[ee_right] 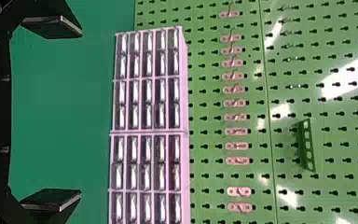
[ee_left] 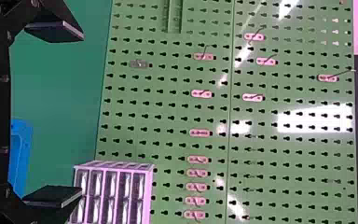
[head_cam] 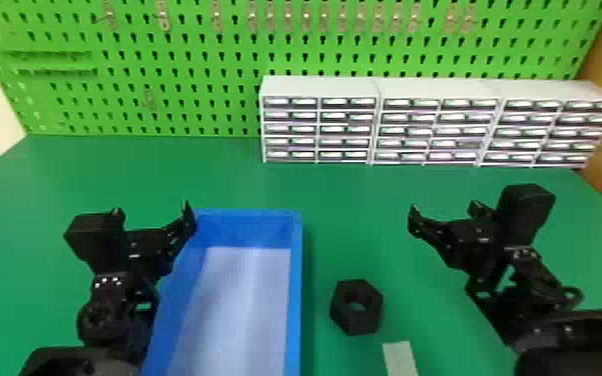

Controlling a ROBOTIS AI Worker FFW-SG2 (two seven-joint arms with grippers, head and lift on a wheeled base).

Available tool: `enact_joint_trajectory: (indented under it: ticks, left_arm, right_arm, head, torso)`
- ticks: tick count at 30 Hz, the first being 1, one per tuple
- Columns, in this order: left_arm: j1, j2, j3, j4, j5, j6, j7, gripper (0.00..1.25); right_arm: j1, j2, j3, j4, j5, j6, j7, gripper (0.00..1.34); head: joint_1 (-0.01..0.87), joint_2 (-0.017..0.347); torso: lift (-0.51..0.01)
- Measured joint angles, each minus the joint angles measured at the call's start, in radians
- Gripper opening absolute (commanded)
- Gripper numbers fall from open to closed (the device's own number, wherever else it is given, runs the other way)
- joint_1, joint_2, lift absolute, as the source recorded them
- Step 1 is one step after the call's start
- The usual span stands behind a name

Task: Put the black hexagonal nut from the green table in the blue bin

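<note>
Lying on the green table [head_cam: 360, 200], the black hexagonal nut [head_cam: 357, 324] looks ready for the pick-up step, with the blue bin [head_cam: 295, 280] just to its left.
The nut rests flat, its hole facing up, near the bin's right wall but apart from it. The right hand [head_cam: 445, 212] is beyond the nut and to its right, fingers spread, holding nothing. The left hand [head_cam: 152, 210], also empty with fingers parted, is by the bin's far left corner. The next move probably calls for the right hand to come back toward the robot, lower around the nut and close on opposite sides, before lifting it over the wall.
</note>
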Motion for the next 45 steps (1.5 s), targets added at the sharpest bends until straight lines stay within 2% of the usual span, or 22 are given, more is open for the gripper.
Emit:
enact_joint_trajectory:
  ticks: [9,21,29,36,45]
  left_arm:
    - [-0.001,0.000,0.004,0.000,0.000,0.000,0.000,1.12]
    - [-0.001,0.000,0.003,0.000,-0.002,0.000,0.000,1.13]
    - [-0.001,0.000,0.002,0.000,-0.002,0.000,0.000,1.12]
    - [-0.003,0.000,0.003,0.000,-0.003,-0.002,0.000,1.12]
    - [-0.004,0.000,0.002,0.000,-0.004,-0.003,0.000,1.12]
  right_arm:
    - [-0.015,-0.003,-0.051,-0.018,0.008,0.081,0.156,1.24]
    - [-0.054,-0.010,-0.118,-0.075,0.077,0.284,0.391,1.24]
    - [-0.112,-0.030,-0.122,-0.089,0.126,0.428,0.563,1.24]
    - [-0.141,-0.034,-0.110,-0.108,0.166,0.503,0.621,1.24]
    - [-0.173,-0.049,-0.088,-0.113,0.230,0.606,0.754,1.24]
  head:
    - [0.657,0.057]
    - [0.657,0.057]
    - [0.657,0.057]
    - [0.657,0.057]
    - [0.657,0.057]
  torso:
    - [-0.095]
    - [-0.095]
    - [-0.095]
    - [-0.095]
    - [-0.095]
